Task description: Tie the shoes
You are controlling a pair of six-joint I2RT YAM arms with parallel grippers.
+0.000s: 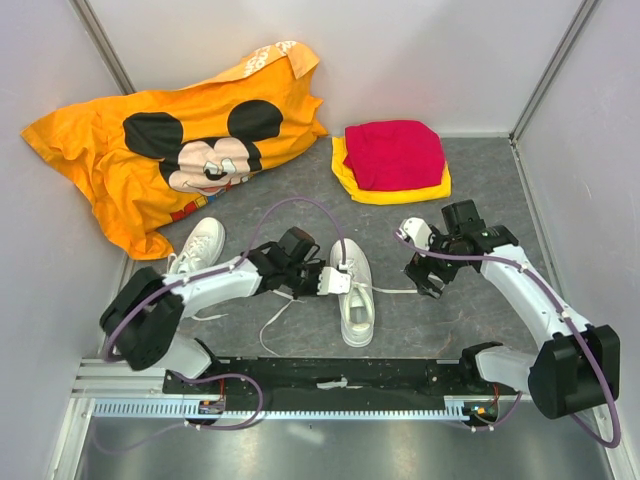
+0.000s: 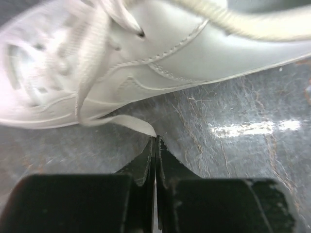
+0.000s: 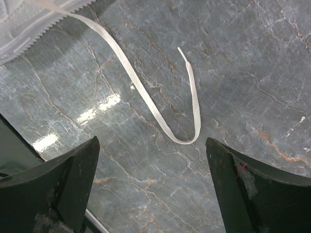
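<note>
Beside the shoe (image 2: 170,53), the left hand (image 2: 155,144) pinches its lace (image 2: 127,122).

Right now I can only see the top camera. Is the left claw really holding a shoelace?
Observer: Yes. The left wrist camera shows the left gripper shut, with a lace end pinched at its tips, beside the shoe.
Operator: And the other claw?
Observer: The right wrist camera shows the right gripper wide open above the table, gripping nothing.
Operator: Is a lace near it?
Observer: A loose lace lies curled like a U on the table, in view between its fingers, untouched.
</note>
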